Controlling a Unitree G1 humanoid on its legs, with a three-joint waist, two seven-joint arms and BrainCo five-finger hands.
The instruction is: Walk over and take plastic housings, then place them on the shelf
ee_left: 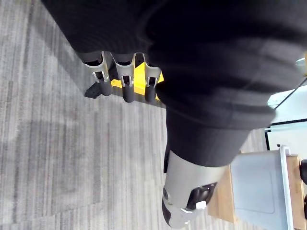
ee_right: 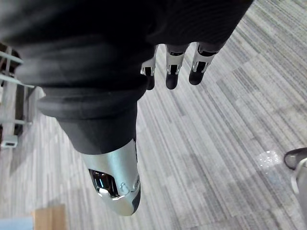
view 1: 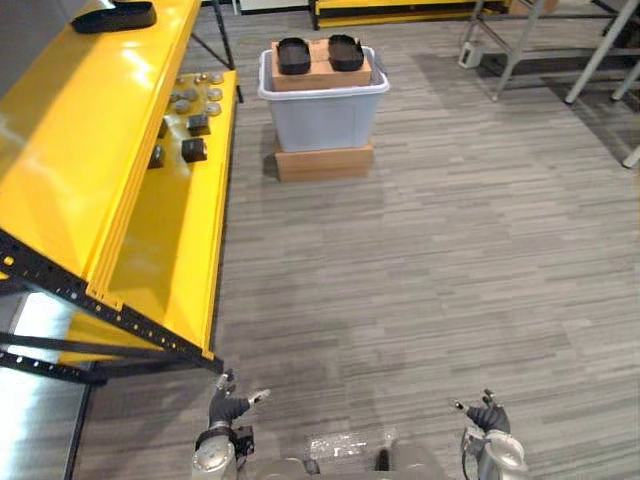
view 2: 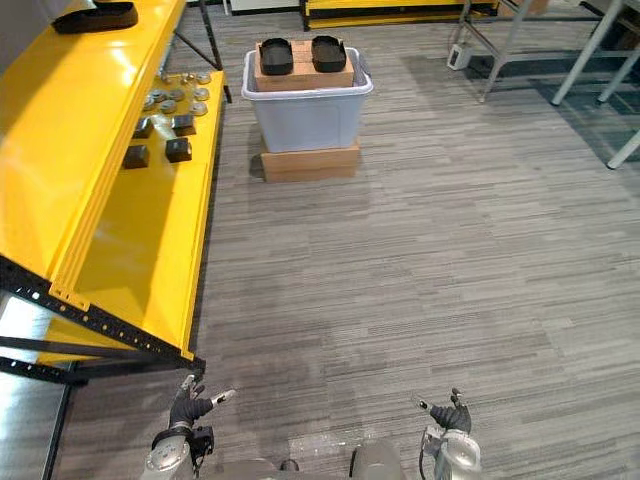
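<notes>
Fingers on both hands hang loose and spread, gripping nothing: my left hand (view 1: 228, 405) is at seven o'clock and my right hand (view 1: 488, 415) at five, both above the grey striped carpet (view 1: 430, 260). Two black oval plastic housings (view 1: 294, 55) lie side by side on a brown cardboard box (view 1: 320, 72) inside the pale blue plastic tub (view 1: 322, 115) at twelve. A third black housing (view 1: 115, 16) rests on the yellow metal shelf (view 1: 70, 150) at ten, with four dark blocks (view 1: 193, 150) on its lower tier.
</notes>
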